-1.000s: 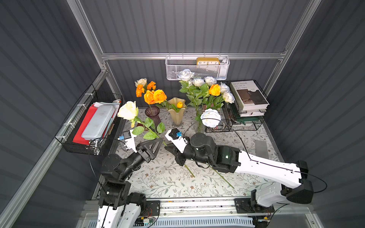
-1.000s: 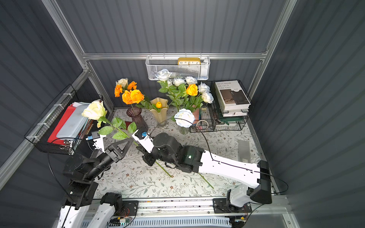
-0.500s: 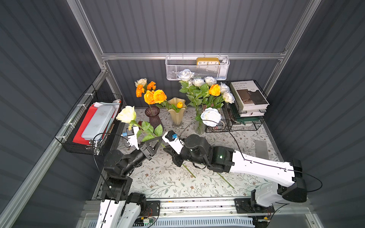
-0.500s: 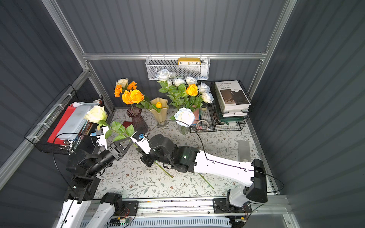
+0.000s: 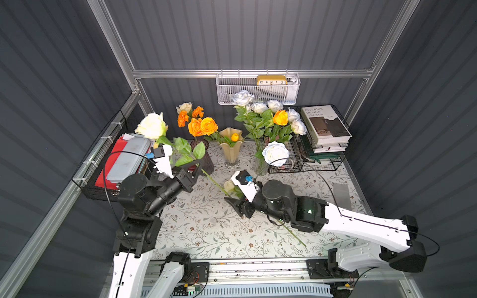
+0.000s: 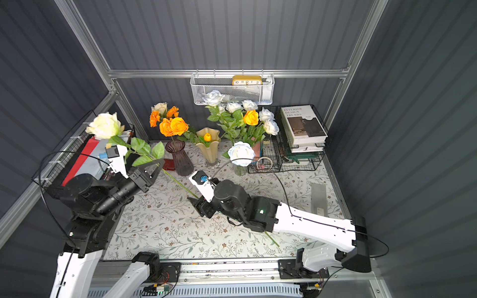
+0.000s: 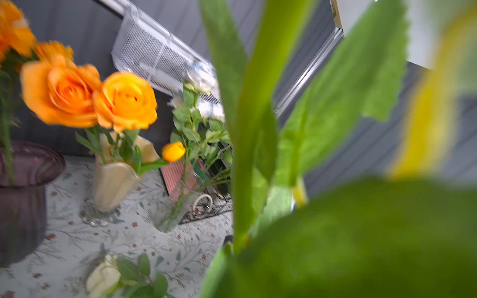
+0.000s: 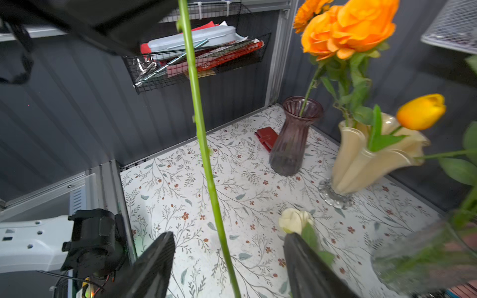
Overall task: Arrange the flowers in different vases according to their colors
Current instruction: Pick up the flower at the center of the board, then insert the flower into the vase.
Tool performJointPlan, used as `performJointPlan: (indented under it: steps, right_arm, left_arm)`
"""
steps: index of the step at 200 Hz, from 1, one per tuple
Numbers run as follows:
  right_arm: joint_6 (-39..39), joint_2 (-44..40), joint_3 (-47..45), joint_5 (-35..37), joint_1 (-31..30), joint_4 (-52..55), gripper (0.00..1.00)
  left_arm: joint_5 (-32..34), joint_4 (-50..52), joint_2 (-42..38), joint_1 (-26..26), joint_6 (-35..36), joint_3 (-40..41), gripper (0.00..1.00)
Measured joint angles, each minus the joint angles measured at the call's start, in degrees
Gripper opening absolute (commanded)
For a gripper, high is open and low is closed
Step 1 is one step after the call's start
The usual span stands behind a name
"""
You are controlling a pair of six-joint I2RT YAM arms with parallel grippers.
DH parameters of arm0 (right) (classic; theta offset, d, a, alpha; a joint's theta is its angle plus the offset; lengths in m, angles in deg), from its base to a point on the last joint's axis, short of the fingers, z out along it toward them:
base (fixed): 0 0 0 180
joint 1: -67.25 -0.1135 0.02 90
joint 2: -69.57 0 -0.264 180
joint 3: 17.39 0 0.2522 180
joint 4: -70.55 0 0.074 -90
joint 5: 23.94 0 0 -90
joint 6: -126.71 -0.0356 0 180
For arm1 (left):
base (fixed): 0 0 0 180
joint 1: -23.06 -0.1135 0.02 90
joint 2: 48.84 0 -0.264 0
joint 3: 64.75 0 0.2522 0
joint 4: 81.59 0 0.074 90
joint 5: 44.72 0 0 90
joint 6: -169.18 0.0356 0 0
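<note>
My left gripper (image 5: 197,167) is shut on the green stem of a cream-yellow rose (image 5: 151,126), held up at the left; its leaves hide the jaws in the left wrist view. The stem (image 8: 204,144) runs down between the spread fingers of my open right gripper (image 8: 229,247), touching neither. A small cream rose (image 8: 294,219) lies on the cloth beside that gripper (image 5: 233,198). Orange roses (image 5: 202,126) stand in the purple vase (image 6: 180,157). A yellow bud (image 5: 234,137) sits in the cream-yellow vase (image 5: 231,152). White roses (image 5: 275,153) and one orange rose (image 5: 280,117) fill the clear vase (image 6: 238,170).
A white mesh basket (image 5: 258,90) with a clock hangs on the back wall. A black wire rack (image 5: 333,165) with books stands at the back right. A wire side basket (image 5: 87,180) holds a grey case. A red wallet (image 8: 265,138) lies by the purple vase.
My left gripper shut on the rose stem and carried the bloom up and to the left. My right gripper opened, let go of the stem and drew back slightly.
</note>
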Motion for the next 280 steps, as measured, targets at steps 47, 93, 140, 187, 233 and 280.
performJointPlan:
  steps: [47,93,140,187,233,280]
  right_arm:
    - [-1.9,-17.2,-9.8,5.9,2.1,2.3,0.79]
    - [-2.6,-20.0,-10.3,7.9,2.3,5.1,0.79]
    - [-2.6,-18.9,-11.3,7.7,4.0,5.9,0.79]
    - [-3.5,-16.7,-12.3,4.2,8.9,5.9,0.78]
    - [-4.8,-14.0,-15.7,-1.6,13.2,6.1,0.77]
    - [-3.4,0.6,-15.2,-4.5,13.6,9.7,0.74]
  left_arm:
    - [17.3,3.2,8.8,0.0,11.8,-17.9,0.0]
    - [32.9,0.7,17.1,0.0,19.5,-20.7,0.0]
    - [37.8,-4.5,24.1,-0.3,23.2,-19.9,0.0]
    - [37.3,-13.0,28.4,-1.1,24.5,-20.7,0.0]
    - [34.4,-18.8,33.1,-2.3,24.6,-23.4,0.0]
    - [31.9,-23.8,35.0,-3.6,23.1,-20.1,0.0]
